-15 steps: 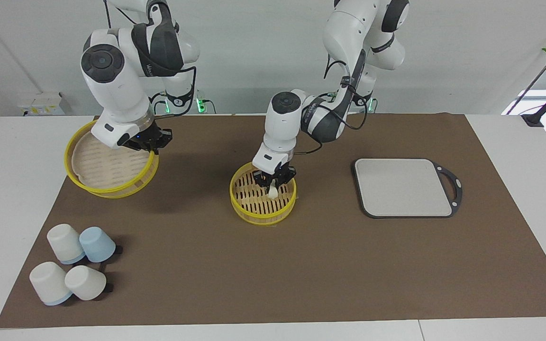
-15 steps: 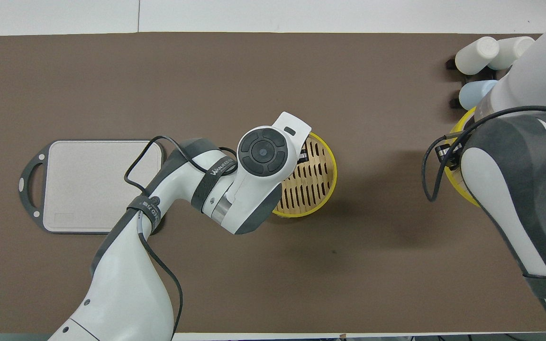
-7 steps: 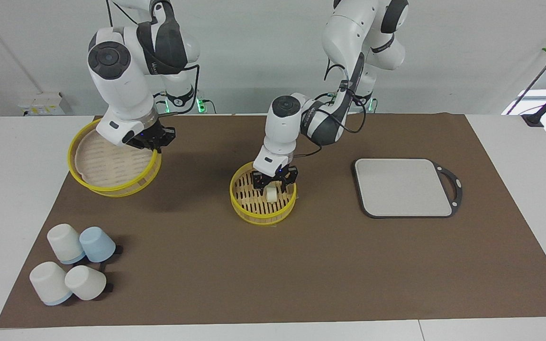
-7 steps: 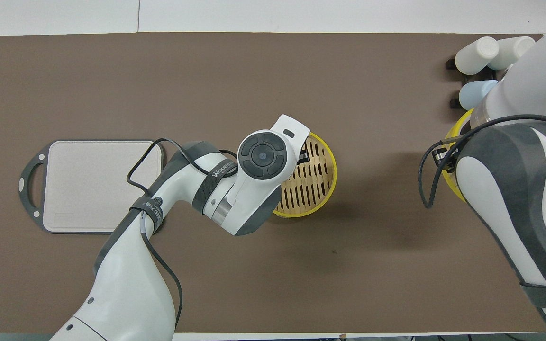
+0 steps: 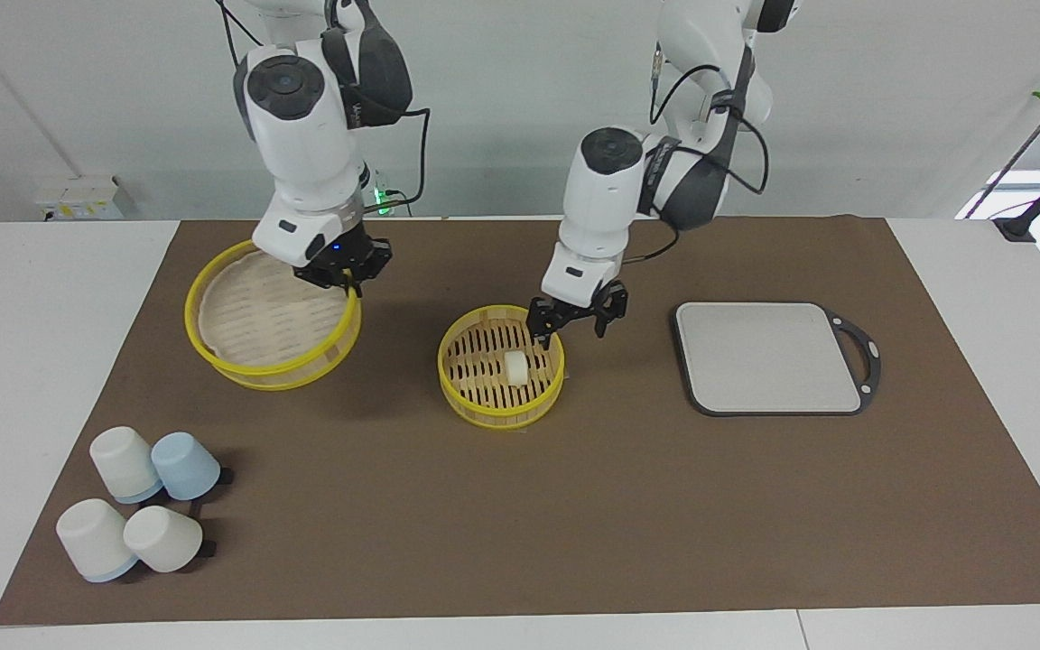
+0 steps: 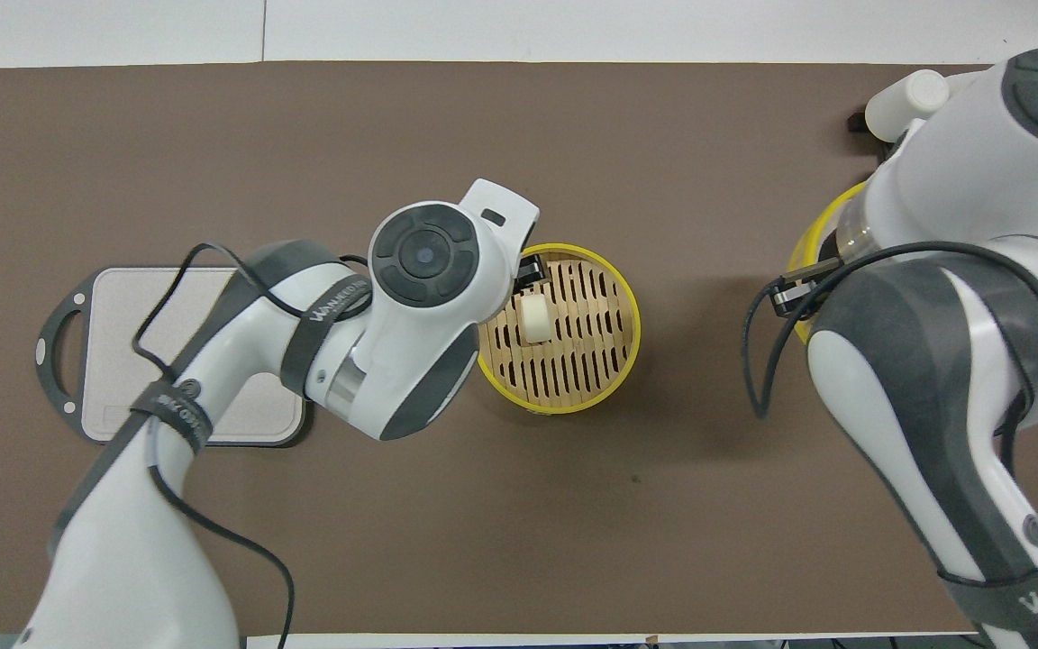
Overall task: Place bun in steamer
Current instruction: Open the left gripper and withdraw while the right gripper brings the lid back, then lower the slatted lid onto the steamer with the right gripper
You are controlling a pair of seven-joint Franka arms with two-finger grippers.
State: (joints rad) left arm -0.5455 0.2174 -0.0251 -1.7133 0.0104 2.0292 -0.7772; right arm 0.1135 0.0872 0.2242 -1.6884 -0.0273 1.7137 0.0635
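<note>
The bun lies loose on the slatted floor of the steamer at the middle of the mat. My left gripper hangs open and holds nothing, a little above the steamer's rim on the side toward the left arm's end. In the overhead view its wrist covers it, and only one finger shows. My right gripper is shut on the rim of the steamer's lid. The lid hangs tilted above the mat, toward the right arm's end.
A grey rectangular board lies toward the left arm's end. Several upturned white and pale blue cups stand at the mat's corner farthest from the robots, toward the right arm's end.
My left gripper opened, let the bun go into the steamer, then rose and drew back toward the left arm's end. My right arm carried the lid closer to the steamer.
</note>
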